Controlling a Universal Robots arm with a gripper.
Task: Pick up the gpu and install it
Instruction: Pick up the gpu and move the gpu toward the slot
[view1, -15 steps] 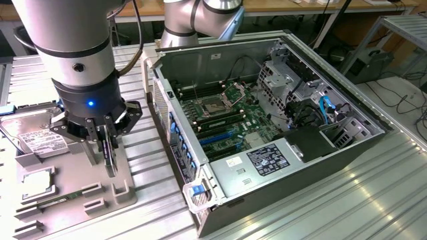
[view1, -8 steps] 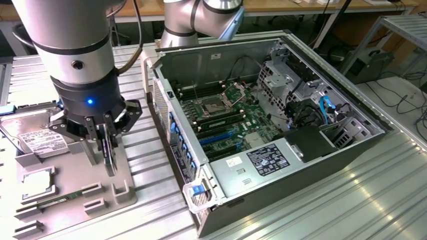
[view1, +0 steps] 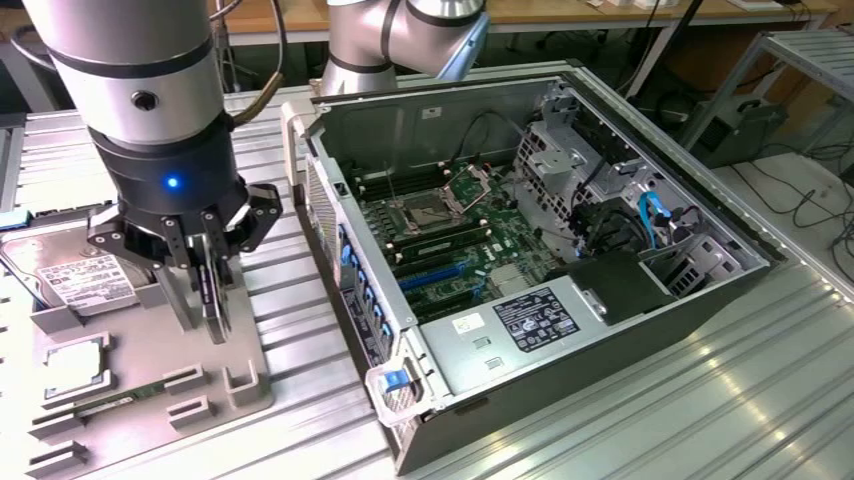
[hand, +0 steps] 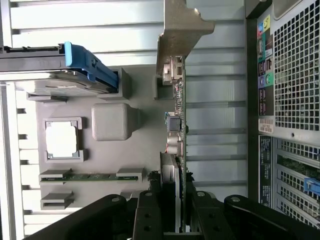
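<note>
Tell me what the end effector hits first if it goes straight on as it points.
The end effector grips the upright gpu. Going straight down, it would likely meet first the grey holder tray that the card hangs over, though depth is unclear.

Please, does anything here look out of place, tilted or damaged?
Nothing stands out. The gripper grips the gpu, which hangs straight over the gray tray. The computer case lies on its side with its panel off, and the parts inside look orderly.
</note>
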